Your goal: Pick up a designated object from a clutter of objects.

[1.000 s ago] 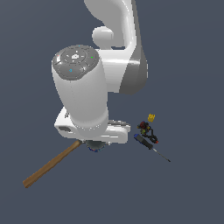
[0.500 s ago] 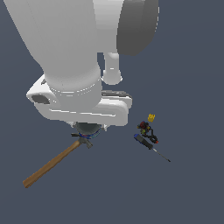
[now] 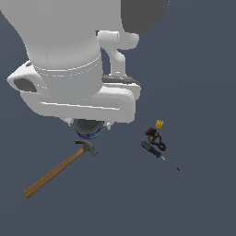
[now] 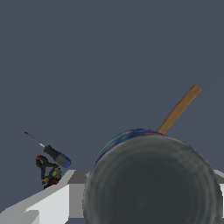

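The dark grey round cup (image 3: 91, 133) with a bluish edge sits right under my hand, just above the hammer's head in the exterior view. In the wrist view it fills the lower frame (image 4: 151, 181), very close to the camera, with white finger parts (image 4: 48, 203) beside it. My gripper (image 3: 90, 125) is shut on this cup; its fingertips show on either side of it, below the hand, in the exterior view. The wooden-handled hammer (image 3: 55, 173) lies on the floor below, and its handle also shows in the wrist view (image 4: 179, 109). The orange cup is out of view.
A blue-handled screwdriver (image 3: 153, 150) and a tiny dark toy with a yellow top (image 3: 156, 131) lie together toward the exterior view's right. Both also show in the wrist view: the screwdriver (image 4: 57, 156) and the toy (image 4: 48, 171). The arm's bulk blocks much of the exterior view.
The arm has come up toward the exterior camera and looms larger. The grey cup has risen with the hand, away from the hammer's head. Hammer, screwdriver and toy have not moved.
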